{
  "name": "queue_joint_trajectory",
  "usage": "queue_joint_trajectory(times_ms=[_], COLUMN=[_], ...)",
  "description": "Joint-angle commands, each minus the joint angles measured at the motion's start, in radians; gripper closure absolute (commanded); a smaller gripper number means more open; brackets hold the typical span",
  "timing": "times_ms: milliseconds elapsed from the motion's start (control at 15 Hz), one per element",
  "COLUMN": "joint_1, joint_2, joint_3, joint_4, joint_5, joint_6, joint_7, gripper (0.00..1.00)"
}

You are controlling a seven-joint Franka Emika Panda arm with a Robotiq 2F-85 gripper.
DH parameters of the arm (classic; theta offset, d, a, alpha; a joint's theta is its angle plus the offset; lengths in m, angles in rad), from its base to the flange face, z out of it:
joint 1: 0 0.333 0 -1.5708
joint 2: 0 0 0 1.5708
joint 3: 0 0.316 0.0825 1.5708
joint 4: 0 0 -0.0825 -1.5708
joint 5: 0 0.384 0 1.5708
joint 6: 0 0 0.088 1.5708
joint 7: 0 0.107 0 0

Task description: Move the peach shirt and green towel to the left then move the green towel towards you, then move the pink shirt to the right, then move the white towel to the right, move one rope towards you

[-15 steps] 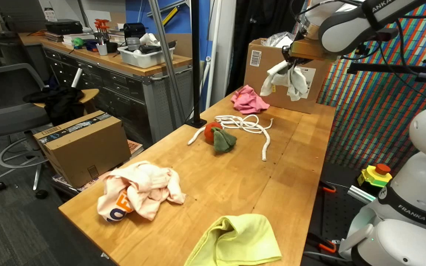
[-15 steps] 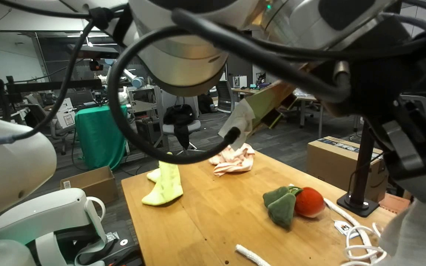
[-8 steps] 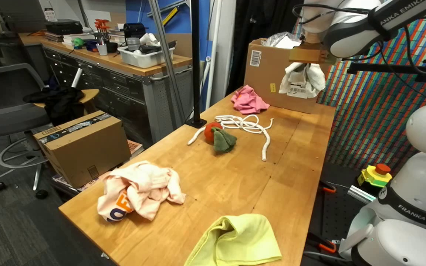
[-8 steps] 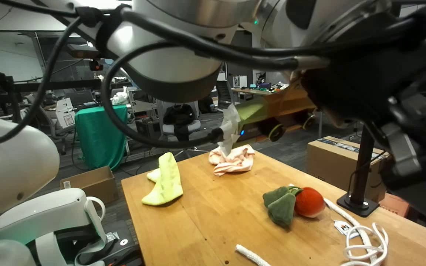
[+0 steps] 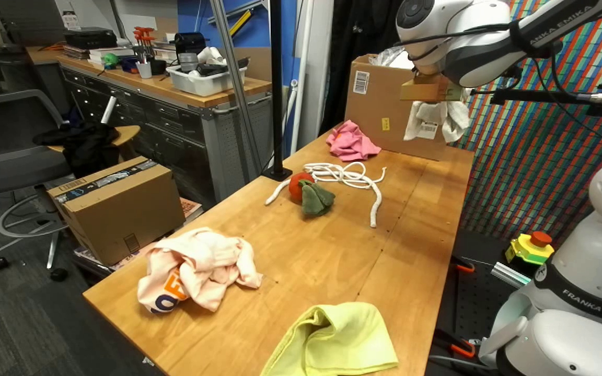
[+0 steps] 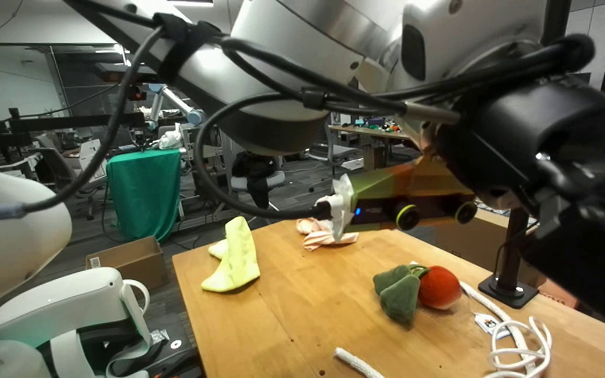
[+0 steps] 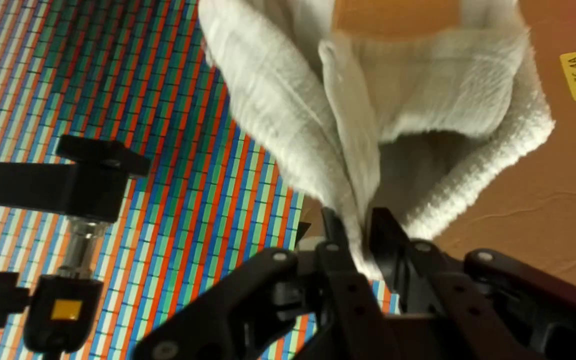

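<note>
With the peach shirt [image 5: 201, 263], green towel [image 5: 345, 339] and pink shirt [image 5: 352, 142] seemingly done, my fingers [image 7: 385, 234] were opening on the white towel [image 7: 418, 90] aloft, its placing and the rope [image 5: 378, 200] apparently left.

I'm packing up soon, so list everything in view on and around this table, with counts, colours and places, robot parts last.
table: 1, light brown, centre
large box: 1, brown, table end
pink shirt: 1, pink, near large box
peach shirt: 1, pale peach, opposite end
green towel: 1, yellow-green, opposite end
rope: count unclear, white, looped near pink shirt
bundle: 1, red and dark green, beside rope
white towel: 1, white, hanging from claw
smaller boxes: at least 2, brown, off table
stop button: 1, red on yellow, beside table
workbench: 1, brown and black, background
robot arm: 1, white and black, mounted beside table
claw: 1, black, opening on white towel
</note>
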Motion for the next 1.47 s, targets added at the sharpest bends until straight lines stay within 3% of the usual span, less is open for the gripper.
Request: queue_joint_trajectory(times_ms=[0,400,667,933,1400], joint_1=[0.176,0.345,0.414,0.454,0.473], joint_2=[0.096,0.149,0.147,0.168,0.282], joint_3=[-0.144,-0.291,-0.327,-0.352,-0.357], joint_4=[0.073,0.101,0.085,0.073,0.052], joint_5=[-0.044,-0.027,-0.003,0.067,0.333], joint_6=[-0.083,-0.072,0.013,0.2,0.508], joint_7=[0.03,-0.001,-0.084,-0.207,-0.5], gripper=[0.46,0.0,0.0,0.0,0.0])
